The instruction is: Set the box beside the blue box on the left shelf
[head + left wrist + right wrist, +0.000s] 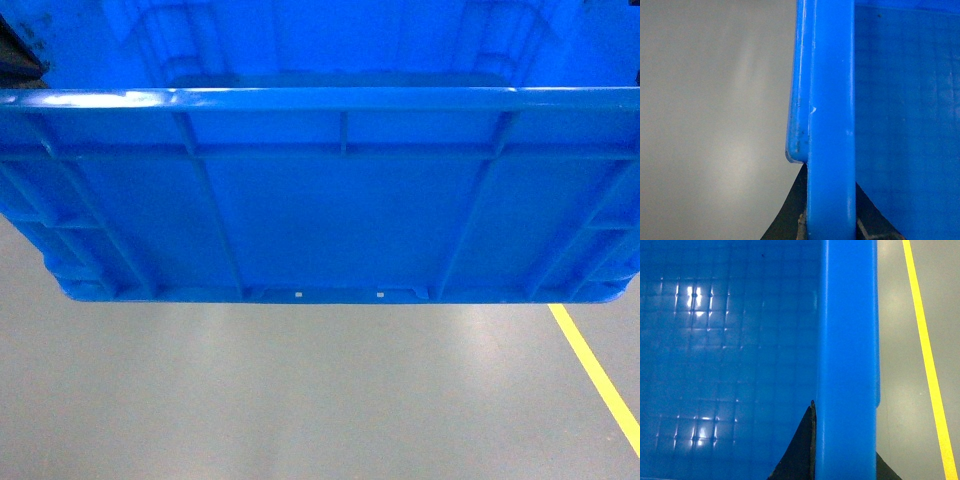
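Note:
The box [330,215], a big bright-blue ribbed crate with a thick rim and two small notches at its bottom edge, is held up in the air and fills the upper head view. My left gripper [831,220] is shut on the box's left rim [832,125], one dark finger [795,205] outside the wall and one inside. My right gripper [845,455] is shut on the right rim [847,340], with a dark finger [800,450] inside the box. My left gripper shows in the head view. The left shelf and the other blue box are out of view.
Grey floor [300,400] lies under the box. A yellow floor line [600,375] runs at the lower right; the same yellow line [925,350] passes right of the box in the right wrist view. My dark left gripper sits at the top left corner.

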You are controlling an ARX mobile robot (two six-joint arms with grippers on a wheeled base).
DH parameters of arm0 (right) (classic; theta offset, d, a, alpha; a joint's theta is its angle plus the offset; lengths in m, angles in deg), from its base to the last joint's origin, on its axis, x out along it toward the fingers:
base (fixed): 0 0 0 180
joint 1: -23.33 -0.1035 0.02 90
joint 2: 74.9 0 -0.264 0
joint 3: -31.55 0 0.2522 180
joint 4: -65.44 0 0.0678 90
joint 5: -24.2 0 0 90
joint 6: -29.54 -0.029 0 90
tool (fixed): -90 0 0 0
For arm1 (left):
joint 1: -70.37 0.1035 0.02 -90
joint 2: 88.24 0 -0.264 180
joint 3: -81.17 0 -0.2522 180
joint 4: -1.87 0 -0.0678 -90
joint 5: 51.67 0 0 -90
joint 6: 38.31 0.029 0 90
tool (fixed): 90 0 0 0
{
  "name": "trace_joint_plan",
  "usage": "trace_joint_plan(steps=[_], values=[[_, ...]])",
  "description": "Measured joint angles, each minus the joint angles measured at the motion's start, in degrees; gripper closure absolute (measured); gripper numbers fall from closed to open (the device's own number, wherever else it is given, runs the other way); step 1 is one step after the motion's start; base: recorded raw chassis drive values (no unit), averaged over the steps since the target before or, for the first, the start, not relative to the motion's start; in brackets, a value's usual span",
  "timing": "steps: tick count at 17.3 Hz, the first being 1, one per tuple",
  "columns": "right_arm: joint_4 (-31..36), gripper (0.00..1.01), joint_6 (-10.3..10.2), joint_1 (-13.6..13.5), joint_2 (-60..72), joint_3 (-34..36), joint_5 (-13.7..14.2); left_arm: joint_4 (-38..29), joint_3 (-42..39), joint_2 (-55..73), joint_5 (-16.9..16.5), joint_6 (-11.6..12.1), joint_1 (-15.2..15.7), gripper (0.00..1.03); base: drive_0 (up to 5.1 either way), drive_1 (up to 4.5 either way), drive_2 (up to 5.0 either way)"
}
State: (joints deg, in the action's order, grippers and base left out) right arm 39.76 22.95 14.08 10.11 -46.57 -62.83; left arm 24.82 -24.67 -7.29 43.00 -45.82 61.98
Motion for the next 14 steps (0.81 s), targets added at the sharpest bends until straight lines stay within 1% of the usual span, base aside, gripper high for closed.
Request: trace_joint_plan(steps=[14], values=[[0.0, 0.95, 0.0, 0.0, 0.0, 0.0, 0.0, 0.2, 0.0, 0.0, 0.0, 0.0, 0.0, 0.96, 0.0, 4.24, -4.3]])
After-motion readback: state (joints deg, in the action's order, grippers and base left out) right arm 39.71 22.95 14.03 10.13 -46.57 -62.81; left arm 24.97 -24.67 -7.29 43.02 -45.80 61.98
